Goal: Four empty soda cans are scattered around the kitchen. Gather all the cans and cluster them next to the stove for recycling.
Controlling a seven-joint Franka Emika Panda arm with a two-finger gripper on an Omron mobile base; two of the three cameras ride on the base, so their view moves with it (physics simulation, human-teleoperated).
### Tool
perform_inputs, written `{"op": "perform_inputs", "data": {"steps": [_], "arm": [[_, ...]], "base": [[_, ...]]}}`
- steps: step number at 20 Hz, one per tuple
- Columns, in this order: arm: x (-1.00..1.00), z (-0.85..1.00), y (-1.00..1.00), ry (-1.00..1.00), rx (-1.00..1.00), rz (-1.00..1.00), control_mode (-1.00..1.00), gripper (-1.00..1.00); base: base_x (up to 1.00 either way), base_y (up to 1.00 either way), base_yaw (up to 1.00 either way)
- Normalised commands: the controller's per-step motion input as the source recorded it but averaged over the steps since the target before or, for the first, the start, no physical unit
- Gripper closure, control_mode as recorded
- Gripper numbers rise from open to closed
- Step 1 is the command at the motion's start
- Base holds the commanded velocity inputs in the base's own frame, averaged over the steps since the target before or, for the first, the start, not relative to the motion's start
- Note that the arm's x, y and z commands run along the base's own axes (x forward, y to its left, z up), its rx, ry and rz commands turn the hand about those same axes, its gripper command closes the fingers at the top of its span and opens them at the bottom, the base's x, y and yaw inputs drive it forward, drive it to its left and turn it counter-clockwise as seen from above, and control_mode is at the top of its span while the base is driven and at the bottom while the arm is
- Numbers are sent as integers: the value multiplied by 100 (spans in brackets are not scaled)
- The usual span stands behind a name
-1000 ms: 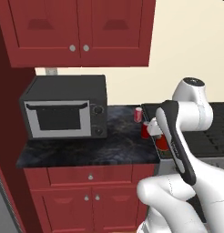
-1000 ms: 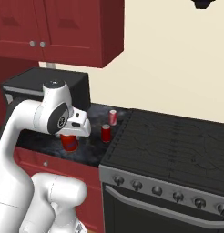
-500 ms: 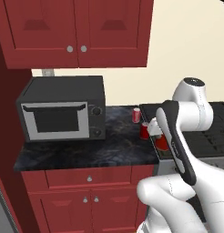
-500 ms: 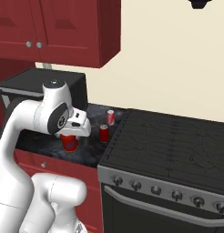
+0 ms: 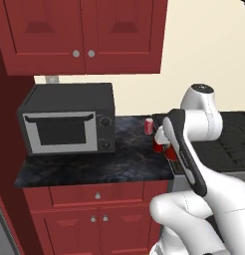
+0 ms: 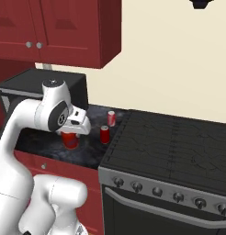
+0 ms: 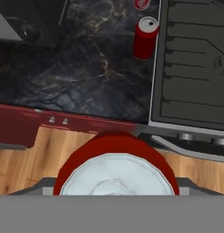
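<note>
The jaws grip a red soda can (image 7: 116,169) above the countertop (image 6: 87,151) edge, left of the stove (image 6: 170,147). Two more red cans (image 6: 104,134) stand beside the stove. Since the earlier frame the microwave (image 5: 69,124) has slid left as the base drove; the held can stayed put.

red soda cans (image 6: 104,134), black marbled countertop (image 5: 94,167)

Hiding most of the near red can (image 5: 161,147) beside the stove (image 6: 179,147), with the arm crossing in front. Getting cut off at the top edge beyond the stove: far can (image 7: 141,4). Losing the end effector (image 6: 73,134) fingertips behind the held can (image 7: 116,166).
</note>
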Motion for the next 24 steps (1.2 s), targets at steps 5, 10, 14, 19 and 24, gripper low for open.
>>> {"op": "perform_inputs", "data": {"steps": [5,10,14,19,24], "arm": [[45,-7,0,2,0,-1,-100,100],[52,-15,3,6,0,-3,-100,100],[46,-22,8,8,0,-5,-100,100],[46,-30,0,8,0,-5,-100,100],[35,-36,0,6,0,-3,-100,100]], "base": [[0,0,0],[0,0,0],[0,0,0],[0,0,0],[0,0,0]]}}
